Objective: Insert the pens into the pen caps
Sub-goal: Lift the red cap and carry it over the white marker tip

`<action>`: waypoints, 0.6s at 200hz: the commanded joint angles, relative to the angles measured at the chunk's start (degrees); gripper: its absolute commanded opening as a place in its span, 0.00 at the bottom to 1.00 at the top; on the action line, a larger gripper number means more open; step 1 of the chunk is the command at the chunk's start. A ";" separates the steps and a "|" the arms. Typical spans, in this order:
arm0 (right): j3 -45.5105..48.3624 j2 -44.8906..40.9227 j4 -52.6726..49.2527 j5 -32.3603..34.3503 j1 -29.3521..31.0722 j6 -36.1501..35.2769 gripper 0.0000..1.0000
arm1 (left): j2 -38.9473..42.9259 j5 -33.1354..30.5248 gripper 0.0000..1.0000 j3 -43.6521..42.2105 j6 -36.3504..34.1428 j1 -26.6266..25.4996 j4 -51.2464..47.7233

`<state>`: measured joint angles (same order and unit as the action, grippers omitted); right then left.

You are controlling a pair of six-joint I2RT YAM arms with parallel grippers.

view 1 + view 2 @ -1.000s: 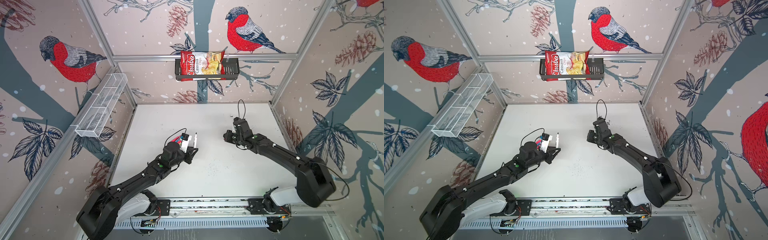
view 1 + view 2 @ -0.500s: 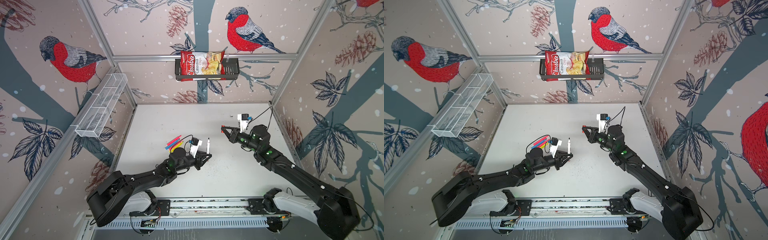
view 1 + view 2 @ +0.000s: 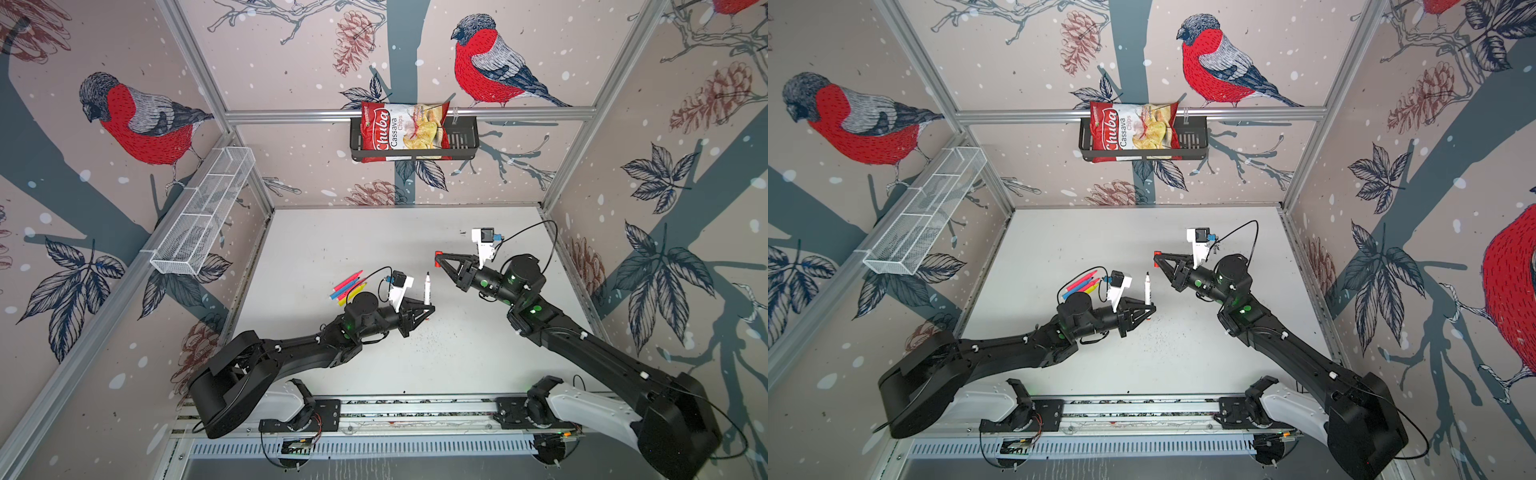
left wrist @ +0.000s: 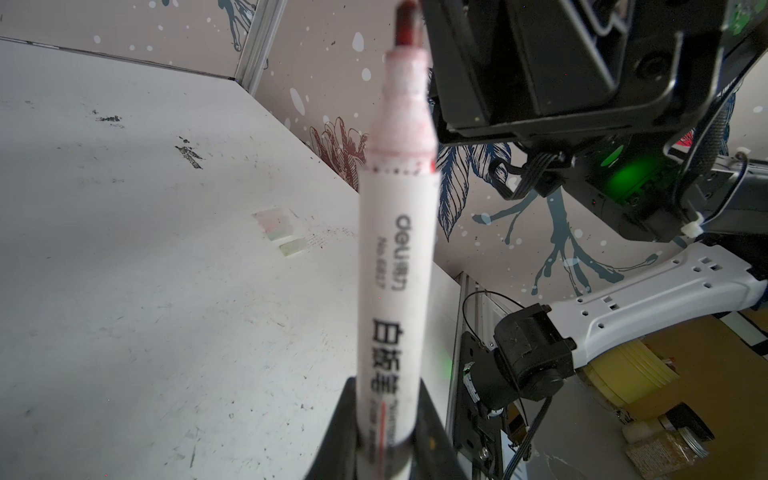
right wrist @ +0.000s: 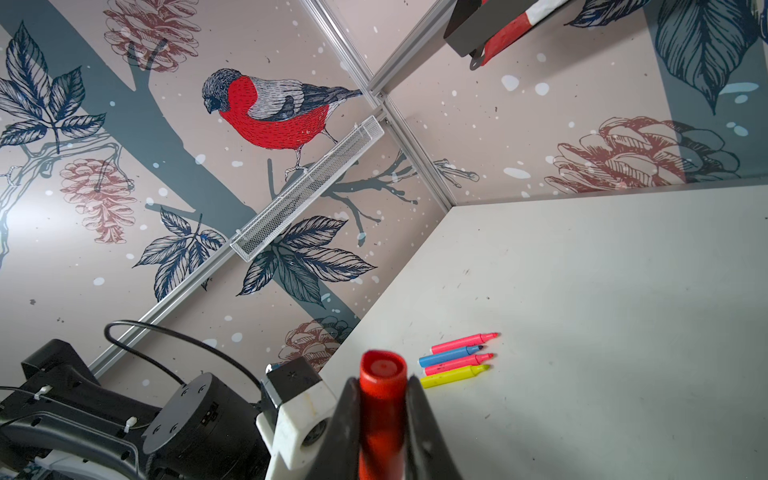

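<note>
Above the middle of the white table (image 3: 457, 374), I hold my two grippers apart, pointed toward each other. My left gripper (image 3: 428, 309) is clamped tight on the lower barrel of the white-barrelled marker (image 3: 427, 289). The marker stands nearly upright, clear of the tabletop, with its bare dark tip pointing up. From the left wrist camera I see my black fingers (image 4: 340, 419) pressed against both sides of the barrel, the printed lettering facing the lens and the nose stained reddish.

My right gripper (image 3: 438, 259) is closed on the red cap (image 3: 437, 252), which pokes out just past the fingertips. In both top views the cap sits above and to the right of the marker's tip, near it but not touching.

Four slim pens (image 5: 457, 359) lie side by side on the table beyond my left wrist: pink, blue, pink-red and yellow. Their tips are bare and all point the same way.

Two small translucent flat patches rest close together on the tabletop, blurred behind the marker in the left wrist view.
</note>
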<state>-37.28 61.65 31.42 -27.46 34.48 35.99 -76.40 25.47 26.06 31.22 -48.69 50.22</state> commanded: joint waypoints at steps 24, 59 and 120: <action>0.48 0.31 5.02 -1.01 1.09 -0.63 0.02 | 0.02 1.16 0.00 1.40 -0.88 -0.44 0.64; -0.48 0.75 3.91 -1.22 1.46 -1.08 0.03 | -0.06 0.98 0.00 1.88 -0.98 -0.42 0.20; 0.01 0.62 4.17 -0.93 1.89 -1.43 0.03 | -0.28 1.02 0.00 3.40 -1.52 -0.53 -1.50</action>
<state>-37.19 62.30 33.34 -28.03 36.14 35.68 -76.62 25.87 28.75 30.98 -49.10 48.47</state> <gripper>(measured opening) 0.173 0.180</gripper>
